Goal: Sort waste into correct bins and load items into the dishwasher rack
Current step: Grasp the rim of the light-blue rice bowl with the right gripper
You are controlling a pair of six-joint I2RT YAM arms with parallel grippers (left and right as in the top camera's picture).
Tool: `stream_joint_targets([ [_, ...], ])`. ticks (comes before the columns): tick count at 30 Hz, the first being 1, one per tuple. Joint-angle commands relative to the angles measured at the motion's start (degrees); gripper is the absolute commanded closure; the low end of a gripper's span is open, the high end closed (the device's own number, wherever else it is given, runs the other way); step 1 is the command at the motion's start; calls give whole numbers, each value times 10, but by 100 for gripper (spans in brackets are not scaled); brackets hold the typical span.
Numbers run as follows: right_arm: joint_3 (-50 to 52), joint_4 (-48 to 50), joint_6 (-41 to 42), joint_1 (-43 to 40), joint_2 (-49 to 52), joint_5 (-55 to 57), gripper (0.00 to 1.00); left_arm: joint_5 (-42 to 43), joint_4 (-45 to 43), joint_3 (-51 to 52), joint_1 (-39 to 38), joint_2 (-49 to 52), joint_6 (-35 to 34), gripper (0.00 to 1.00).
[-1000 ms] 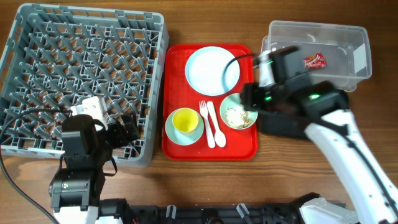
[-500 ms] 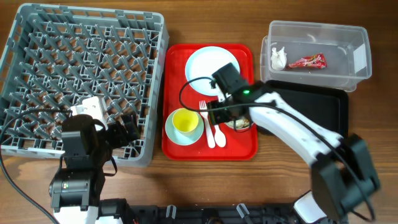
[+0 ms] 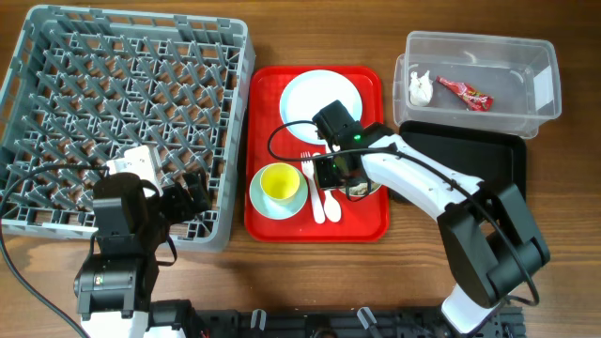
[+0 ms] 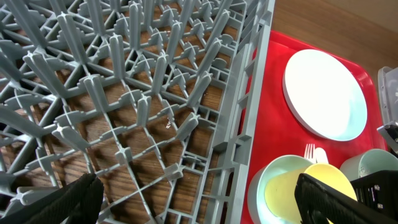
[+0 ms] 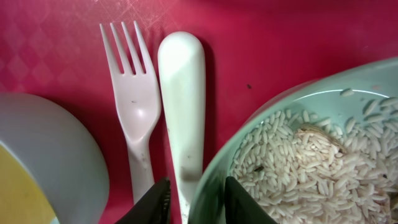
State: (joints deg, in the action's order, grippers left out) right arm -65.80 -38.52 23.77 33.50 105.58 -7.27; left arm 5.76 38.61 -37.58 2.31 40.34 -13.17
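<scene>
Surface: wooden table, red tray at centre.
Bowl: holds rice; tray's near right, beside spoon.
Right claw: straddles the bowl's left rim; clamping cannot be told.
Left claw: wide open above the rack, near right.

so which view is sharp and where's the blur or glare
overhead: even light, sharp, highlights on the clear tub; left wrist: rack pegs crisp, left hand dark and soft in the bottom corners; right wrist: fork and spoon sharp, right hand blurred at the bottom edge
</scene>
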Motion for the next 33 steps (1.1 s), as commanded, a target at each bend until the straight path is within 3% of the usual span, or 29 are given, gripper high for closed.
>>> stream_joint_targets([
  [1,1,-5,12,0,9,11,72,-7,-2,-11,-3,-2,9,0],
  [16,-15,-4,19,0,-5,49,72,-7,-2,-11,-3,-2,9,0],
  [25,-15,-6,22,0,-5,50,96,-7,-2,-11,-3,-2,9,0],
  [33,-17,-26,38,0,-9,53,96,-7,-2,-11,-3,-2,9,0],
])
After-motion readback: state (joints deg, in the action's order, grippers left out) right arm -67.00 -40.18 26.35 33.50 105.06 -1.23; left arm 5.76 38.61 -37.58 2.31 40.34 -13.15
